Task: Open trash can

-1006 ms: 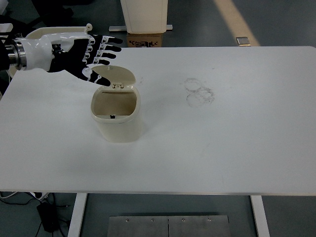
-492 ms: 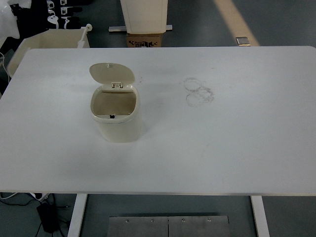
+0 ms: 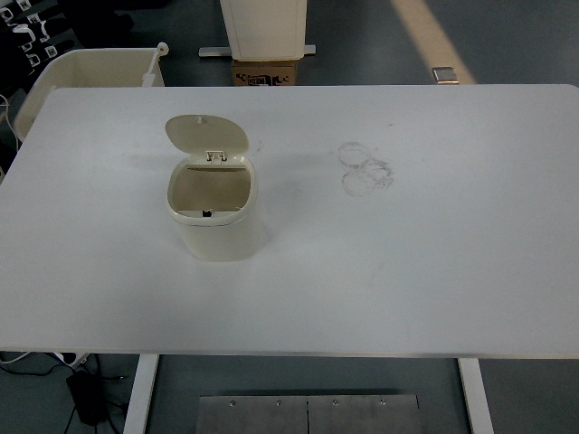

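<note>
A small cream trash can (image 3: 215, 231) stands on the white table (image 3: 407, 271), left of centre. Its round lid (image 3: 206, 134) is tipped up and back on its hinge, and the inside of the can shows. Only a black-and-white sliver of my left hand (image 3: 25, 20) shows in the far top-left corner, well away from the can and off the table. My right hand is out of the picture.
Faint ring marks (image 3: 365, 168) stain the table right of the can. Beyond the far edge stand a cream tub (image 3: 90, 67), a white upright bin (image 3: 264, 25) and a cardboard box (image 3: 266, 72). The table's metal foot (image 3: 308, 411) shows below the near edge.
My left hand has pulled away from the lid, up and to the left, until almost out of frame. The lid stays up and the can has not moved.
</note>
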`<action>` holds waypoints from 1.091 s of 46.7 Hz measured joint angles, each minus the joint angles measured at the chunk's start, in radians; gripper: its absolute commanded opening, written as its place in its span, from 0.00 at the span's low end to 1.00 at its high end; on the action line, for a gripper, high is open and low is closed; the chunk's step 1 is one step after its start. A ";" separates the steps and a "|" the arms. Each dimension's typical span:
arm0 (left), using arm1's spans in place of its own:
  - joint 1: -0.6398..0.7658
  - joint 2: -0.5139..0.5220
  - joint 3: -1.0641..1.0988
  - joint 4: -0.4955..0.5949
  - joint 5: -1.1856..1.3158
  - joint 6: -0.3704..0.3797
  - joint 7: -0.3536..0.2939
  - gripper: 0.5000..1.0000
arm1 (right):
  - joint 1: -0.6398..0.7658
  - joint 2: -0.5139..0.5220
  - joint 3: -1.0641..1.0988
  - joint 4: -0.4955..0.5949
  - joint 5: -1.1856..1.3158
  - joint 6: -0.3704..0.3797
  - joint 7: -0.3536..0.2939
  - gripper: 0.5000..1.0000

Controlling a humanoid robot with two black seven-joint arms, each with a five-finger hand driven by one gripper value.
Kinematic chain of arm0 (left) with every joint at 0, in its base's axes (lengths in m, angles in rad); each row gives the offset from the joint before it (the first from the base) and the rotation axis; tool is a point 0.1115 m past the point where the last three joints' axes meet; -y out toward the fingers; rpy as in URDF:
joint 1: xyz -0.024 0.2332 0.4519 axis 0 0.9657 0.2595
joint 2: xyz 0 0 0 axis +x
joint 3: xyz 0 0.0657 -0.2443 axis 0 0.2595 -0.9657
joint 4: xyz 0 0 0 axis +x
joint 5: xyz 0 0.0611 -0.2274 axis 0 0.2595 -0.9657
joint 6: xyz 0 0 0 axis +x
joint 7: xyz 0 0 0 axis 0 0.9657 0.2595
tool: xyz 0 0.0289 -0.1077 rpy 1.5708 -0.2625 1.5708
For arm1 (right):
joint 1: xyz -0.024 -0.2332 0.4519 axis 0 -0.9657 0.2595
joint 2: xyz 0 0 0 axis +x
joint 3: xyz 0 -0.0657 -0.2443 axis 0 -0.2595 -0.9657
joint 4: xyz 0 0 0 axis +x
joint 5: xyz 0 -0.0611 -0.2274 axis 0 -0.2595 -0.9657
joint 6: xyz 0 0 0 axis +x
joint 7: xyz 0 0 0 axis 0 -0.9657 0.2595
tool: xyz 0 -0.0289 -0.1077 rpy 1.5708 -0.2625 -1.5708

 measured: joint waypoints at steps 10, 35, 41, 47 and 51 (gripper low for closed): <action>0.194 -0.027 -0.134 0.081 -0.038 -0.044 -0.011 1.00 | 0.000 0.000 -0.001 0.000 -0.001 0.000 0.000 0.98; 0.554 -0.162 -0.458 0.318 -0.041 -0.163 -0.009 1.00 | -0.001 0.000 0.001 0.000 0.002 0.000 0.000 0.98; 0.577 -0.184 -0.482 0.329 -0.044 -0.163 -0.009 1.00 | -0.001 0.000 0.002 0.000 0.002 0.000 0.000 0.98; 0.598 -0.203 -0.508 0.334 -0.043 -0.164 -0.011 1.00 | -0.001 0.000 0.003 0.000 0.002 0.000 0.000 0.98; 0.602 -0.208 -0.513 0.335 -0.040 -0.164 -0.011 1.00 | -0.002 0.000 0.003 0.000 0.002 0.000 0.000 0.98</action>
